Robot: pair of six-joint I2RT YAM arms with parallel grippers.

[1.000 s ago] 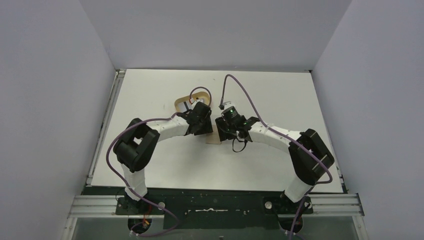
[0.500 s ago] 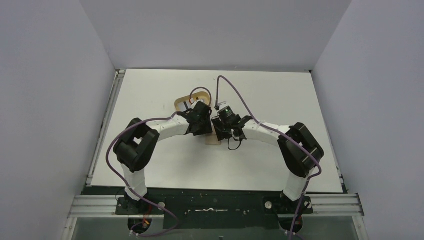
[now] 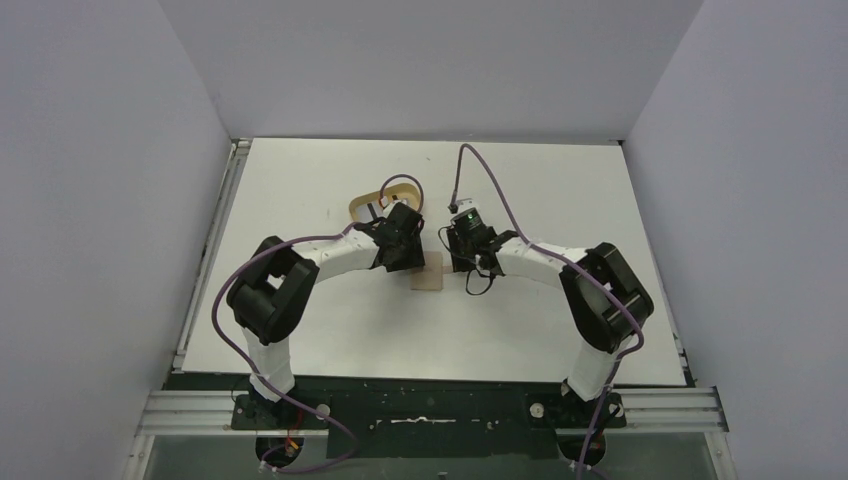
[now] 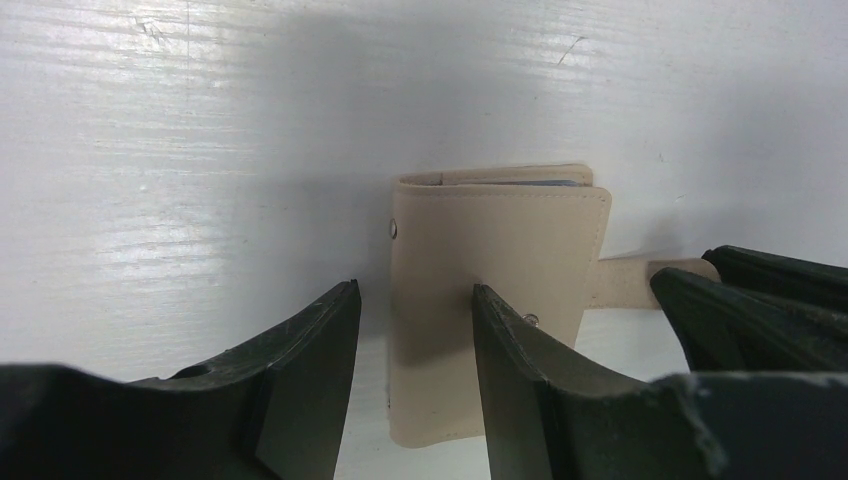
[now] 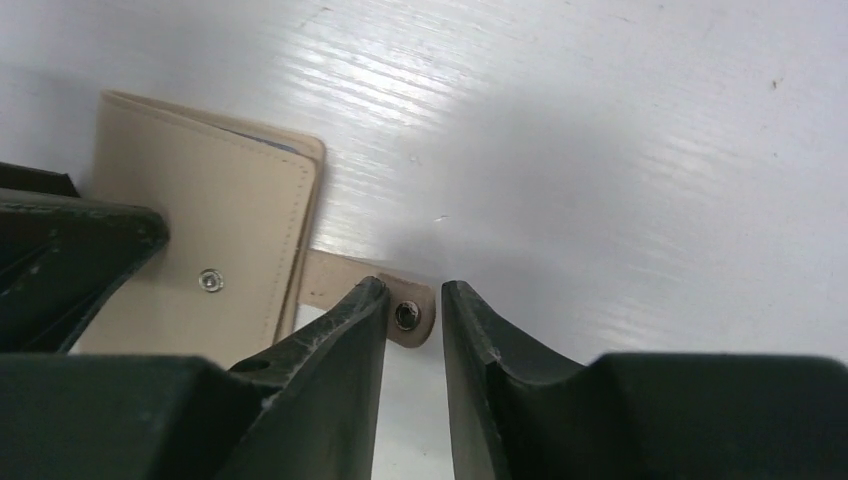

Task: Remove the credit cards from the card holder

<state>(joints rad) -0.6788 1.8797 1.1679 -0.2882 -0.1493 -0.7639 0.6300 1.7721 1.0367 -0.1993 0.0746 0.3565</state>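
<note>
The white table (image 3: 330,330) carries the tan card holder (image 4: 497,270), folded and flat at mid-table between both wrists. Its snap tab (image 5: 405,315) points toward the right arm. The right gripper (image 5: 414,292) is narrowly parted around the tab's end; whether it pinches, I cannot tell. The left gripper (image 4: 415,295) is parted and straddles the holder's left edge. Only a thin edge of the credit cards (image 4: 545,184) shows.

Bright even light, glare streaks on table (image 4: 150,240), soft grey shadows, blurred foreground
</note>
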